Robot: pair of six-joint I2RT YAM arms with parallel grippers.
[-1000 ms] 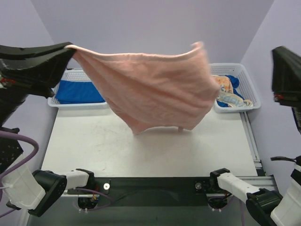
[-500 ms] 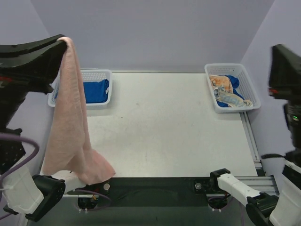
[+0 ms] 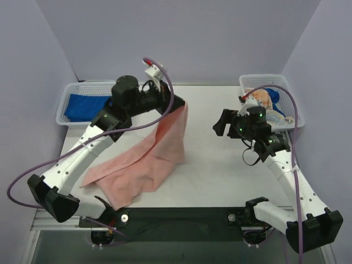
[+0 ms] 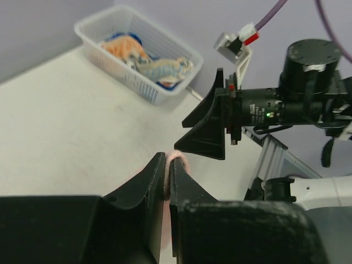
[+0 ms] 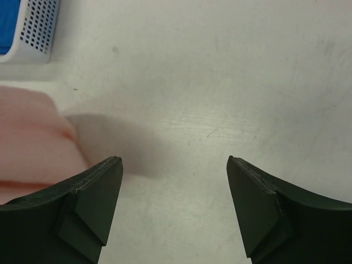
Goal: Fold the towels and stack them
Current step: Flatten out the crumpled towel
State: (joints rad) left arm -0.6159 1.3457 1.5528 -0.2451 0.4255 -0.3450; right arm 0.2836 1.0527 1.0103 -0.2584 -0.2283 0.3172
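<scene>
Salmon-pink towel (image 3: 144,165): plain terry, unfolded. One corner is pinched in the left gripper (image 3: 177,104) and held up. The cloth drapes down and to the left, and its lower part lies rumpled on the tabletop (image 3: 220,176), left of centre toward the near edge.

Royal-blue towel (image 3: 82,104): bunched in the far-left basket (image 3: 82,85).

White printed towel (image 3: 263,102): orange and blue markings, crumpled in the far-right basket (image 3: 263,77), lying beside a blue cloth (image 3: 274,94).
</scene>
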